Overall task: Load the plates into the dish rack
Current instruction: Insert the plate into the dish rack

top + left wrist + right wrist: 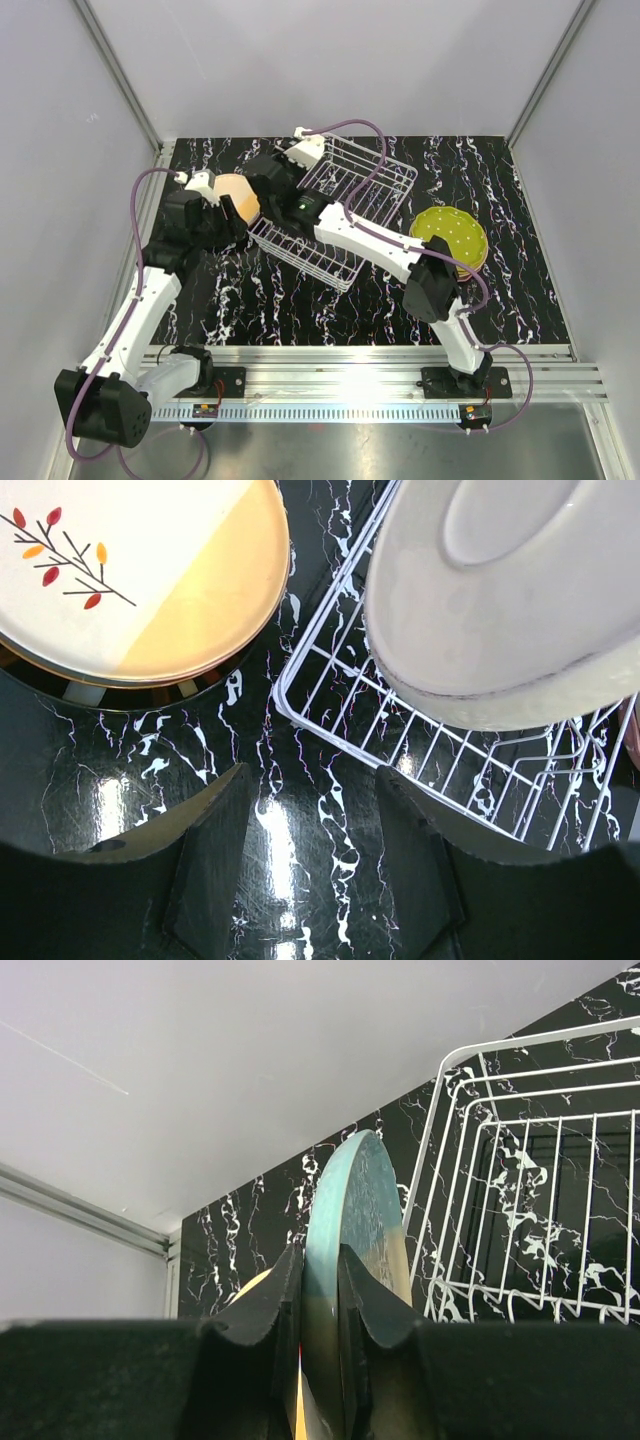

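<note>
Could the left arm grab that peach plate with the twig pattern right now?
Probably yes: the left gripper is open and empty, and the peach plate lies just ahead, beside the dish rack, nothing between them.

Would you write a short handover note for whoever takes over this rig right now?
Left gripper: open, empty, over the table by the dish rack's corner.
Right gripper: shut on the teal plate's rim, beside the rack.
Peach plate lies left of the rack; a yellow-green plate tops the stack on its right.
Done: no plate seen standing in the rack.
Left: slot the teal plate, then the peach plate and the stack.
</note>
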Robot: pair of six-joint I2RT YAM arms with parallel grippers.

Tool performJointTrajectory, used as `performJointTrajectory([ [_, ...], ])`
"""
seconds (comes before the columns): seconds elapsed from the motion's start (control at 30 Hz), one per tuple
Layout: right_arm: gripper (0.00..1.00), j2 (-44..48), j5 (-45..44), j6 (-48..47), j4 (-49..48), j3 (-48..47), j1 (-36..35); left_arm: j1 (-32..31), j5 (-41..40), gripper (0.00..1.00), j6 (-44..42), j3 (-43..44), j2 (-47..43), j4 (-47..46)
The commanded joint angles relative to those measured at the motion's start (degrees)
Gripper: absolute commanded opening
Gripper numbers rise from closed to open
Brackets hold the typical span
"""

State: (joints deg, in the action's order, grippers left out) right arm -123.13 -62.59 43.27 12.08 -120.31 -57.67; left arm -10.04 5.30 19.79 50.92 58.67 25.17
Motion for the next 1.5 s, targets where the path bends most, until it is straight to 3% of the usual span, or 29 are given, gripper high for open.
performJointTrajectory([
  [0.0, 0.00, 0.4, -5.5, 3.6, -5.9, -5.5, -0.7, -0.4, -0.8, 0.56, 0.5, -0.1, -0.8, -2.1],
  [0.8, 0.00, -1.5, -5.5, 3.7, -9.1, -7.7, -1.0, -1.3, 0.2, 0.57, 0.5, 0.1, -1.0, -1.8],
  [1.17, 0.00, -0.8, -4.8, 17.7, 0.1, -2.9, -1.0, -1.5, 0.9, 0.58, 0.6, 0.1, -0.9, -1.8],
  [1.47, 0.00, 0.3, -5.5, 19.2, 1.4, -0.9, -1.0, -1.7, 0.5, 0.58, 0.5, 0.0, -1.6, -1.6],
])
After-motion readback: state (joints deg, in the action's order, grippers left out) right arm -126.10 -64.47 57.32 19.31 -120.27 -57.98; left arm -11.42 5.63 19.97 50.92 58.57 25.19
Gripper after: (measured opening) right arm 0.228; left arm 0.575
